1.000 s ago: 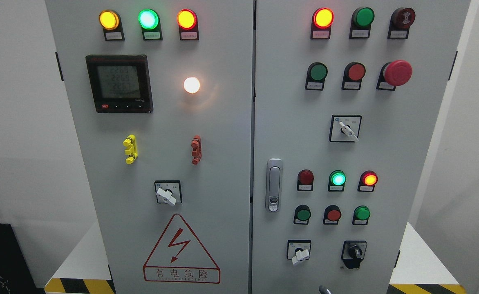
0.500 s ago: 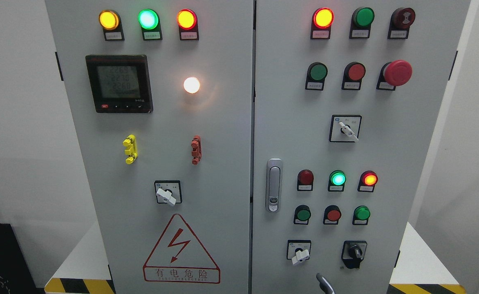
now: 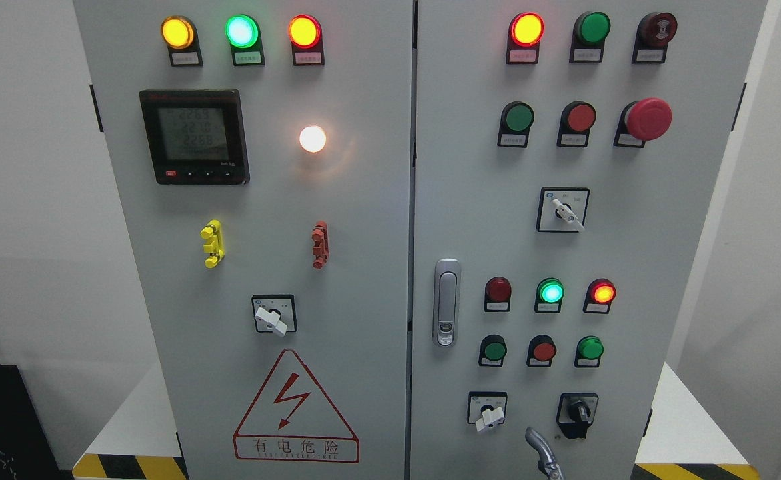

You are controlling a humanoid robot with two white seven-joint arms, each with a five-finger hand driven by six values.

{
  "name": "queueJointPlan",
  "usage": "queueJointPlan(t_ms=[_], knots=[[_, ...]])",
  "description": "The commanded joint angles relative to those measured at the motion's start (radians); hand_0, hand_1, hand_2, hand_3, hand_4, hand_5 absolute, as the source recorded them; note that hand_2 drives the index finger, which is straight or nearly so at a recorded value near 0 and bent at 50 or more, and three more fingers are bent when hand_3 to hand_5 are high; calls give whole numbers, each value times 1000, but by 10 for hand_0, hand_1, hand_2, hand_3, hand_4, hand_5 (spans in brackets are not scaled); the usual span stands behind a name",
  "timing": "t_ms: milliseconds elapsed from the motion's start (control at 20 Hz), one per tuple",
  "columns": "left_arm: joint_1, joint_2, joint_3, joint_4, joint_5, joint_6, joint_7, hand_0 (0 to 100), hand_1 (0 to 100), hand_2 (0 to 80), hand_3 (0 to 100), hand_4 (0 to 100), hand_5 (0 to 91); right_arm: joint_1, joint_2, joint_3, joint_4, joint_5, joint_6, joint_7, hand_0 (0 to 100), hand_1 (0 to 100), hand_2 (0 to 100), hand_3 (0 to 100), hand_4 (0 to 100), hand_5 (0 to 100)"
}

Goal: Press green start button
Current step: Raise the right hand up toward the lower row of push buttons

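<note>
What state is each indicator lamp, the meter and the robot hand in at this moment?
Top-left door lamps: amber, green, red, all lit.
White lamp: lit.
Meter: display on.
Top-right red lamp: lit.
Top-right green lamp: unlit.
Lower row dark red lamp: unlit.
Lower row green lamp: lit.
Lower row red lamp: lit.
Finger: at bottom edge, touching no button.

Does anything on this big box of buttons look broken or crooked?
Nothing looks broken. The cabinet doors are shut, and lamps glow on both. The only new thing is a robot finger poking up at the bottom edge.
</note>
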Motion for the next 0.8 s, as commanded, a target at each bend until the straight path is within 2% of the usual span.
queueJointPlan(t_ms=[0, 100, 150, 400, 600, 750], knots=[[0, 0, 0, 0, 0, -1, 0, 120, 556, 0, 0, 0, 0, -17, 2, -73, -2, 156, -27, -26, 159, 254, 0, 159, 141, 0], [0, 0, 0, 0, 0, -1, 0, 120, 556, 0, 0, 0, 0, -17, 2, -85, -13, 203, -29, -34, 166, 260, 0, 230, 213, 22], [0, 0, 0, 0, 0, -1, 0, 120, 556, 0, 0, 0, 0, -19, 2, -86, -22, 223, -29, -34, 167, 260, 0, 233, 218, 25], [0, 0, 0, 0, 0, -1, 0, 120, 556, 0, 0, 0, 0, -53, 4, -117, -24, 303, -27, -34, 195, 268, 0, 424, 397, 234], [0, 0, 0, 0, 0, -1, 0, 120, 556, 0, 0, 0, 0, -76, 5, -128, -22, 348, -26, -34, 213, 278, 0, 483, 460, 341], [1, 0, 0, 0, 0, -1, 0, 120, 556, 0, 0, 0, 0, -94, 4, -163, -22, 424, -27, -34, 246, 283, 0, 516, 507, 410]])
